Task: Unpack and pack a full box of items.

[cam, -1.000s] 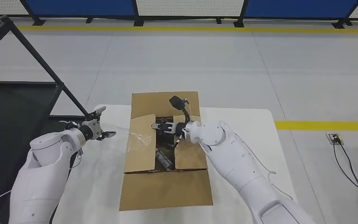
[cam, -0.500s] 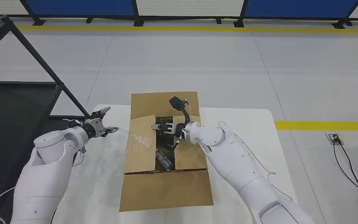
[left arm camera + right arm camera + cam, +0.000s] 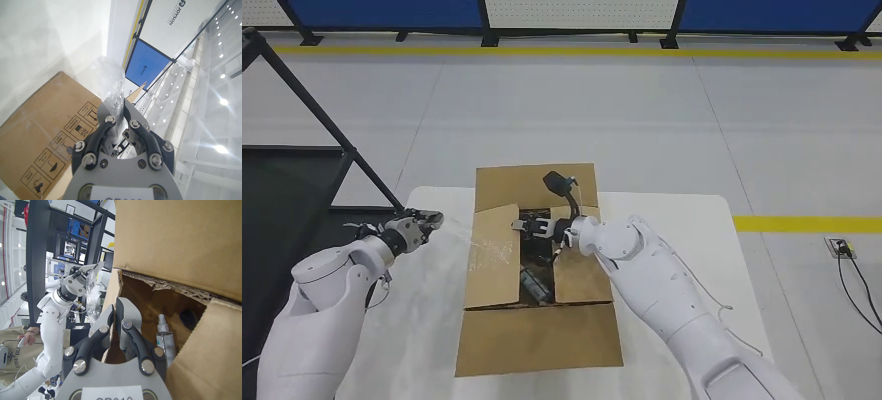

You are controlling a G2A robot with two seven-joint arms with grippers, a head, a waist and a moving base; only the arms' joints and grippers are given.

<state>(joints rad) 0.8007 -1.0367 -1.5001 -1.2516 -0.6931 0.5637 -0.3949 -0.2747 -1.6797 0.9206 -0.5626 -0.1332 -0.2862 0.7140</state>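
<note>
Two grippers are at work on a box [image 3: 540, 345] that sits mid-table [image 3: 677, 225] with its flaps spread, its long axis running straight away from the robot. The left gripper [image 3: 431, 219] hangs over the table beside the box, on the left arm's side, clenched on one end of a clear film [image 3: 480, 250]. In the left wrist view the crinkled plastic is pinched between the fingers and rises past their tips. The film is drawn out into a narrow band. Its long axis lies across the table, from the left gripper toward the box, slanting a little nearer the robot at the box end, where it reaches onto the side flap [image 3: 492, 275].

The right gripper [image 3: 115, 311] is at the far inner corner of that same flap, clamped on its torn edge — one finger on each face of the cardboard, the sheet seen edge-on between them.

Inside the box lies a slim spray bottle [image 3: 164, 339] against the cardboard floor, its nozzle end pointing away from the right wrist, deeper into the box — a dark round thing [image 3: 188, 317] sits just beside that end. What that thing is cannot be told.
</note>
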